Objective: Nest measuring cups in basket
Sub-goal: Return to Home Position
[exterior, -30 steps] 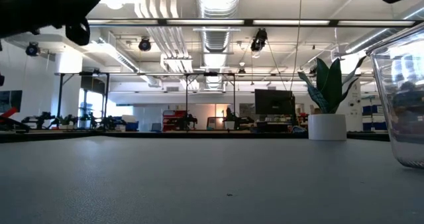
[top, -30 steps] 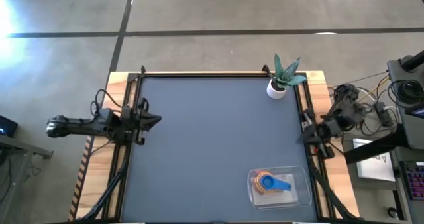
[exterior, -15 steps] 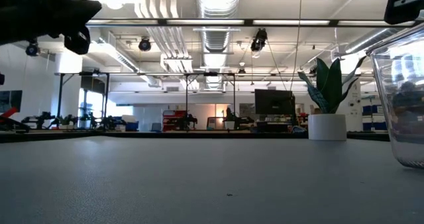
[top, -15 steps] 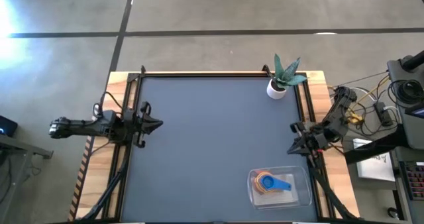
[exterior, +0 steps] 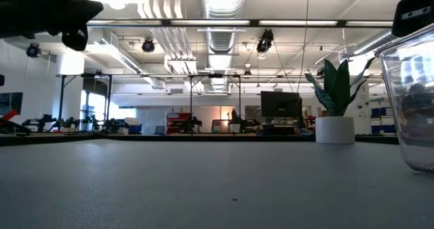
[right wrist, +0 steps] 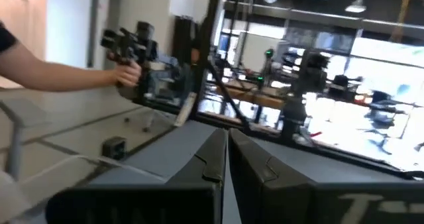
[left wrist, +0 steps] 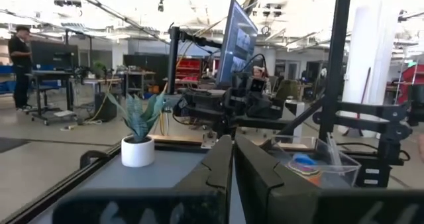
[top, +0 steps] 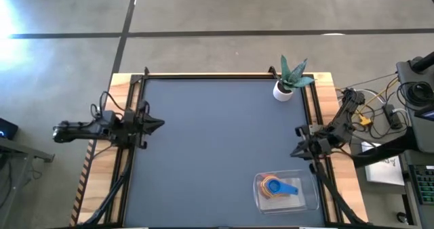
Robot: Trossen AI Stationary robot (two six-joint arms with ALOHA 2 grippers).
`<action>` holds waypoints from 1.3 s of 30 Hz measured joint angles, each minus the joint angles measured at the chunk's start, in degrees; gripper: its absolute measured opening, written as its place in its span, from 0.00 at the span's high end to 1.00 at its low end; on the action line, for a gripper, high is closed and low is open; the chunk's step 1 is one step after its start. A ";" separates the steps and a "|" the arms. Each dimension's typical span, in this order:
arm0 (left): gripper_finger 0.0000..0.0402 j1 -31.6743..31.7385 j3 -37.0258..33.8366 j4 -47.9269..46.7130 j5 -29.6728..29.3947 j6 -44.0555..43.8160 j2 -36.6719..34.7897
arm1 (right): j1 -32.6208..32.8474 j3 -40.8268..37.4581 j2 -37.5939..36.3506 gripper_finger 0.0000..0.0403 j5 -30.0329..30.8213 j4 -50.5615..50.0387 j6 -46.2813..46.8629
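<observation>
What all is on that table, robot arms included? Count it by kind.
Robot arms: 2 (left gripper, right gripper)
Potted plant: 1
Clear basket: 1
Stack of measuring cups in it: 1, cups uncountable
Total: 5

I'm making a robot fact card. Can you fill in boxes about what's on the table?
Cups: stack of small round plastic measuring cups, blue one on top, inside the tray
Basket: clear shallow rectangular plastic tray, on the dark table by the right arm
Left gripper: shut, empty, left table edge
Right gripper: shut, empty, right table edge
Plant: small white pot, green leaves, right-side corner
</observation>
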 joint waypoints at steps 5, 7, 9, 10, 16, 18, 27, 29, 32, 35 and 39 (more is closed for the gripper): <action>1.00 0.00 -6.03 6.98 0.16 -0.06 0.02 | 0.00 -0.02 0.04 0.98 -1.09 -3.66 7.03; 1.00 0.04 -6.62 6.99 0.60 -0.59 0.11 | 0.00 -0.02 0.13 0.98 -1.56 -5.03 8.87; 1.00 0.04 -6.66 6.68 2.21 -1.69 0.50 | 0.00 -0.04 0.13 0.98 -2.67 -5.33 9.76; 1.00 0.04 -6.66 6.32 3.34 -2.02 0.59 | 0.00 -0.04 0.13 0.98 -2.94 -5.33 9.75; 1.00 0.04 -6.66 6.25 4.91 -3.84 0.38 | 0.00 -0.07 0.36 0.98 1.04 -5.43 15.55; 1.00 0.03 -6.66 6.26 4.88 -8.03 0.60 | 0.00 -0.07 0.59 0.98 3.83 -5.45 17.51; 1.00 0.04 -6.09 6.35 4.88 -11.96 0.63 | 0.00 -0.09 2.04 0.98 5.09 -5.53 7.97; 1.00 0.04 -6.09 6.29 4.88 -11.93 0.68 | 0.00 -0.11 2.05 0.98 5.07 -5.55 7.87; 1.00 0.04 -6.09 6.29 4.88 -11.91 0.70 | 0.00 -0.11 2.03 0.98 5.09 -5.55 8.63; 1.00 0.04 -6.07 6.29 4.86 -11.91 0.70 | 0.00 -0.13 2.05 0.98 5.09 -5.57 8.64; 1.00 0.04 -6.07 6.29 4.86 -11.90 0.70 | 0.00 -0.13 2.05 0.98 5.09 -5.57 8.64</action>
